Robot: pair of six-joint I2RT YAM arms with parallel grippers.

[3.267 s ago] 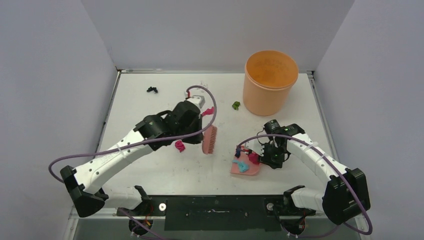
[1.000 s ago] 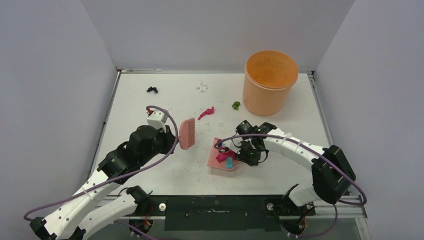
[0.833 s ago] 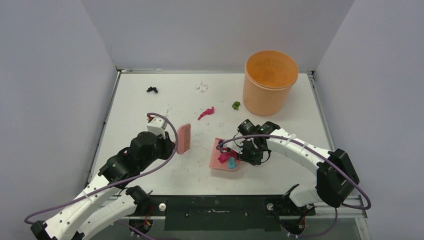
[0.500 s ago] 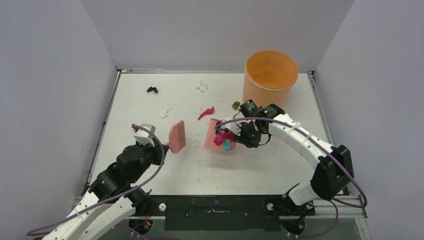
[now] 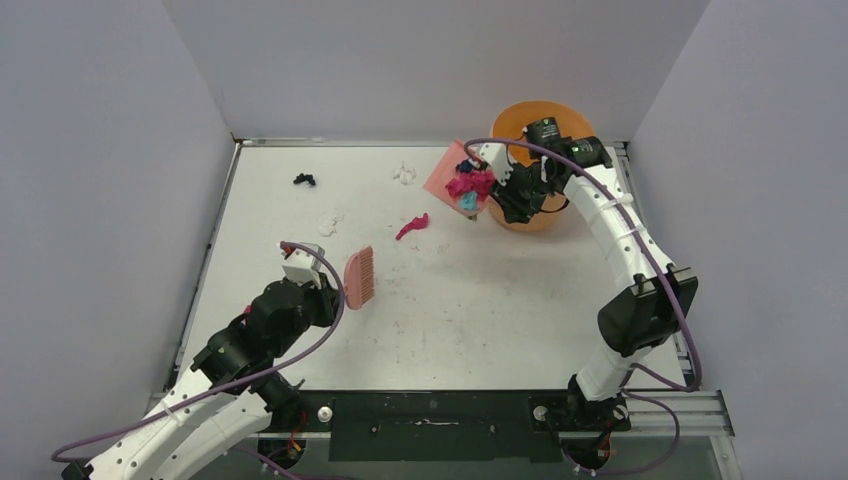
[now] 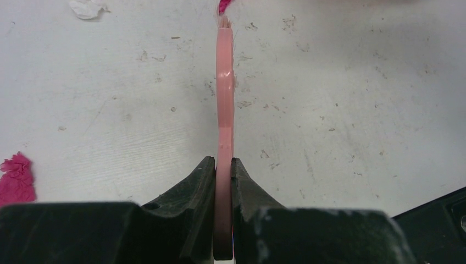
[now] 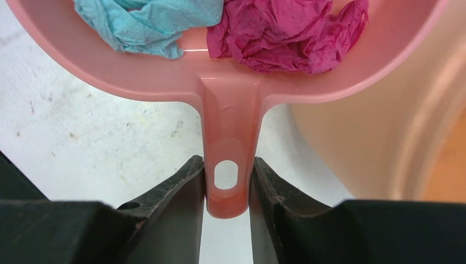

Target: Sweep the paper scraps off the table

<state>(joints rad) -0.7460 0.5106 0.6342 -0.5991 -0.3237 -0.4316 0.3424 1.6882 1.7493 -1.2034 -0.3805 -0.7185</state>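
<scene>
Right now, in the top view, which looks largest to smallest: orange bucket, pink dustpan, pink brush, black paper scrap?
1. orange bucket, partly hidden.
2. pink dustpan, but held up nearer the camera, so unsure against the brush.
3. pink brush.
4. black paper scrap.

The table [image 5: 480, 300] is white with tiny dark specks all over. The dustpan [image 7: 165, 77] is pink. Inside it are a light blue scrap [image 7: 143, 22] and a bright magenta scrap [image 7: 286, 27]. The brush [image 5: 359, 277] is pink too. The bucket [image 5: 548, 219] at the far right corner is orange. Near the far left corner lies a black scrap [image 5: 304, 180]. Two white scraps [image 5: 405, 174] and a loose magenta scrap [image 5: 411, 226] lie on the white top. The arms [image 5: 620, 240] are white with black joints and purple cables [image 5: 338, 300]. The walls [image 5: 100, 150] are pale grey.
</scene>
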